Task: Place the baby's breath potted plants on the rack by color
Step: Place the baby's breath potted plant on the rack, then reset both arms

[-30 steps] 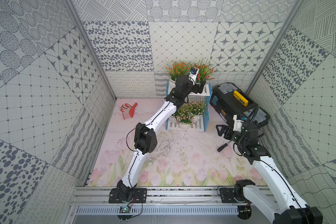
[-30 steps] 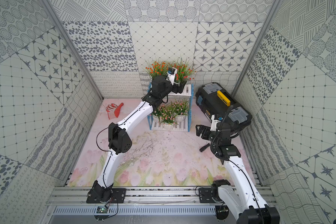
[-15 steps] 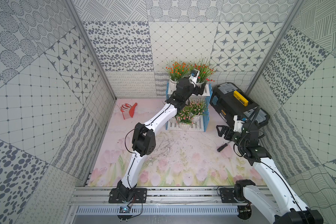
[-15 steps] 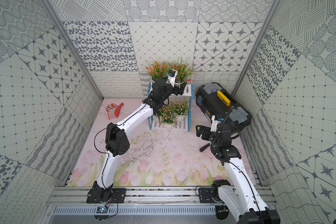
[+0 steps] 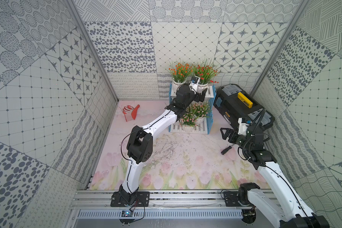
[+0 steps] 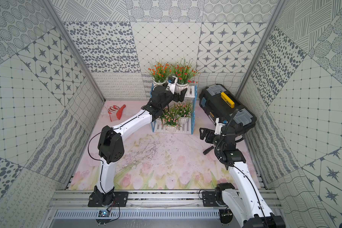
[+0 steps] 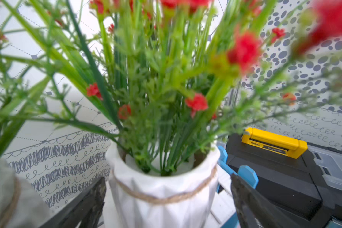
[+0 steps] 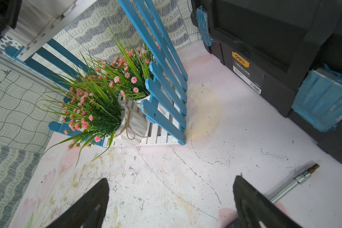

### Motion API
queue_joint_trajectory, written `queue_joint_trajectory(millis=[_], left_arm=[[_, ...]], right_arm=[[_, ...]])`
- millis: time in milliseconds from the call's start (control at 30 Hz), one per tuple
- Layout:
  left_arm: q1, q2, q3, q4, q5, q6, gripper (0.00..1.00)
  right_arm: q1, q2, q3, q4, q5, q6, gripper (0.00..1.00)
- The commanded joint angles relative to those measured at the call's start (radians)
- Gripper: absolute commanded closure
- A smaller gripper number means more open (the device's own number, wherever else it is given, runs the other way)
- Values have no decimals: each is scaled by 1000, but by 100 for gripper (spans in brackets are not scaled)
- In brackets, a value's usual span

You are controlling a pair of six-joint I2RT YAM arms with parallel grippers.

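Evidently at the release step. From a top view: orange-red baby's breath plants in white ribbed pots (image 5: pixel 205 73) on the top board of the white-slatted rack with blue lattice sides (image 5: pixel 211 112), pink-flowered potted plants (image 5: pixel 199 109) on the lower, left end effector (image 5: pixel 203 95) at one top pot. From the left wrist: jaws spread either side of that pot, seemingly unclamped. From the right wrist: right end effector (image 8: pixel 172 178) released, holding nothing, over the floral surface (image 8: pixel 215 138). Next: back straight out, sparing the stems

Moved: left arm (image 5: pixel 162 120), elbow (image 5: pixel 139 145) now further toward the near left in both top views.
Moved: left gripper (image 7: pixel 168 177), drawn back a little toward the base and lower, at the front edge of the rack's (image 5: pixel 210 91) top shelf, before the right orange plant (image 5: pixel 205 73).
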Motion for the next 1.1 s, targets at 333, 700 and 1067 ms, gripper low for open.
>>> queue_joint_trajectory(millis=[333, 700, 1067], left_arm=[[-15, -555, -726, 32, 27, -98, 2], [362, -1041, -1139, -470, -305, -281, 2], [531, -605, -1292, 56, -420, -35, 2]], right_arm=[[-2, -8, -33, 87, 16, -48, 2], [-2, 110, -57, 263, 79, -77, 2], [-5, 229, -33, 306, 192, -164, 2]])
